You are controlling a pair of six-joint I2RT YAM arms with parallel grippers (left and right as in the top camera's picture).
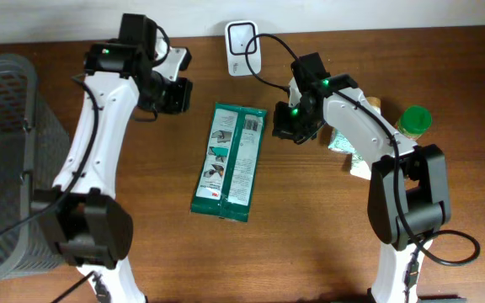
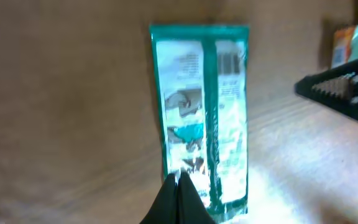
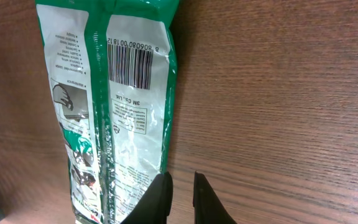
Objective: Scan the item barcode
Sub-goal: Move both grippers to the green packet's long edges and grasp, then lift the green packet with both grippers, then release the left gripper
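Note:
A green and white packet (image 1: 228, 160) lies flat on the wooden table with its back side up. Its barcode (image 3: 129, 64) is printed near the far end, also visible as the barcode (image 1: 253, 124) from above. My left gripper (image 1: 175, 93) hovers up and left of the packet (image 2: 204, 112), its fingers (image 2: 178, 186) pressed together and holding nothing. My right gripper (image 1: 286, 126) is beside the packet's (image 3: 110, 106) far right corner. A narrow gap shows between the tips of this gripper (image 3: 182, 176), with only bare wood in it.
A white device (image 1: 242, 38) stands at the table's back edge. A grey mesh basket (image 1: 2, 160) fills the left side. A green-lidded jar (image 1: 414, 119) and a small pale packet (image 1: 348, 151) lie by the right arm.

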